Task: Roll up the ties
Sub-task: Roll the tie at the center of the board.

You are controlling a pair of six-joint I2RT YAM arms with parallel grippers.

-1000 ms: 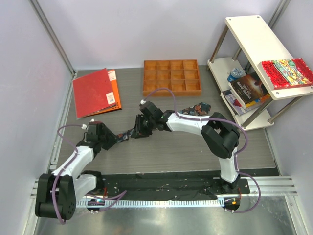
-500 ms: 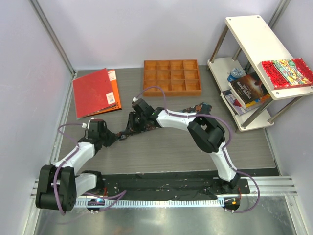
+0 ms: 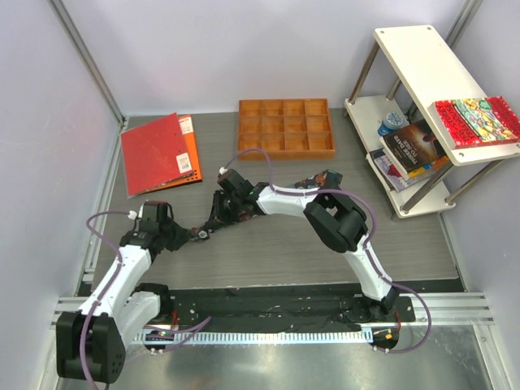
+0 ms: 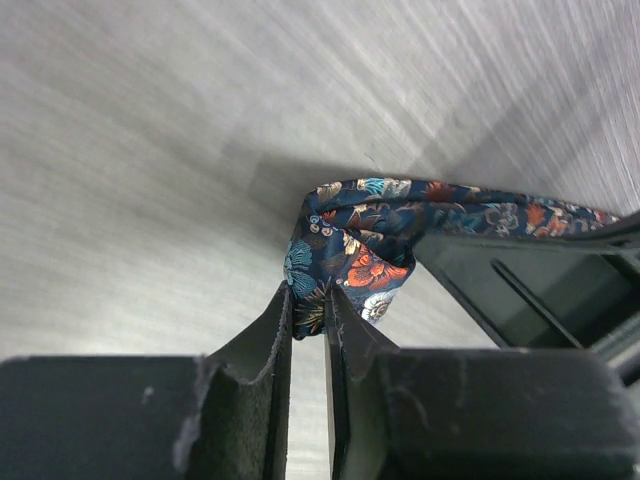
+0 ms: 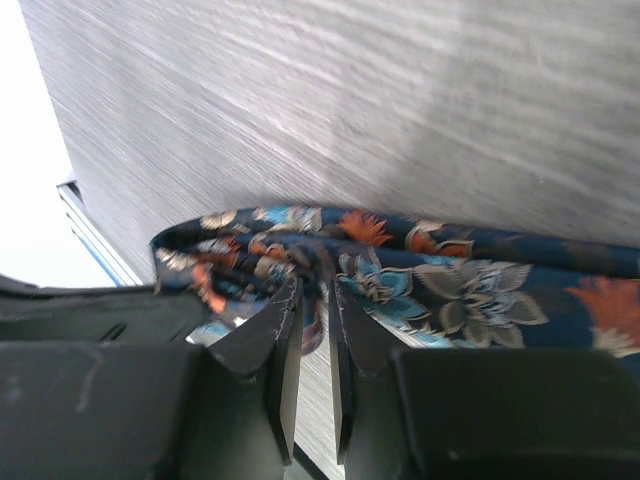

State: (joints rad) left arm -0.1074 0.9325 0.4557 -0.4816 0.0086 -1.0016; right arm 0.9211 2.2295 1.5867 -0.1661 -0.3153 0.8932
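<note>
Pinching the bunched end of the tie, the left fingers are clenching on its fabric at about 8 o'clock from the middle of the tabletop. The right fingers are slightly open at the same tie just beside them, toward 1 o'clock. The rest of the tie is trailing along the tabletop toward 3 o'clock, partly hiding beneath the right arm.

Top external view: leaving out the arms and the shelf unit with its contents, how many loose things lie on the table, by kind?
tie: 1
wooden tray: 1
folders: 2 (red folder on orange folder)
Total: 4
</note>
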